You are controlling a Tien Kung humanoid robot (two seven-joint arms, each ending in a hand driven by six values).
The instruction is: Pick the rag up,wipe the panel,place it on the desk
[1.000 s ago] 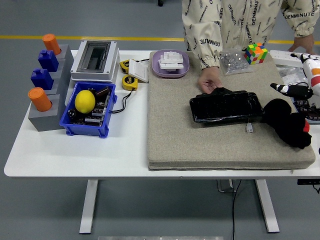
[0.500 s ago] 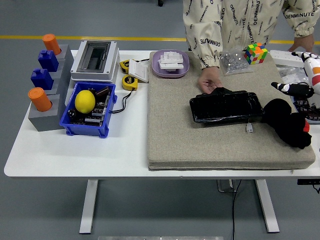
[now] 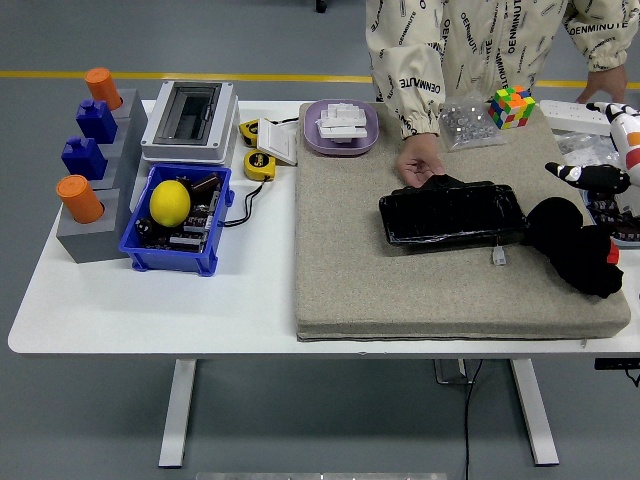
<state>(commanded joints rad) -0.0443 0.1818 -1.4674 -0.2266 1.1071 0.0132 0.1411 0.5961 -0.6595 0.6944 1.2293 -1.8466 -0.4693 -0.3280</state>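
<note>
The black panel (image 3: 450, 212) lies on the grey felt mat (image 3: 400, 280), a thin cable end at its front right corner. A person's hand (image 3: 418, 163) rests on the panel's far left edge. The black rag (image 3: 572, 243), with a small red spot, lies bunched on the mat just right of the panel. My right hand (image 3: 590, 176) hovers at the right edge, above and behind the rag, apart from it, with its fingers stretched out and empty. My left hand is out of view.
A purple tray (image 3: 341, 127) with white parts, a bag of small parts (image 3: 466, 122) and a colour cube (image 3: 511, 106) stand at the mat's far edge. On the left are a blue bin (image 3: 178, 222) with a lemon, a grey box (image 3: 190, 118), tape measures and a grey block stand (image 3: 92, 190).
My right hand has hardly moved. The rag, the panel and the person's hand have not moved.
</note>
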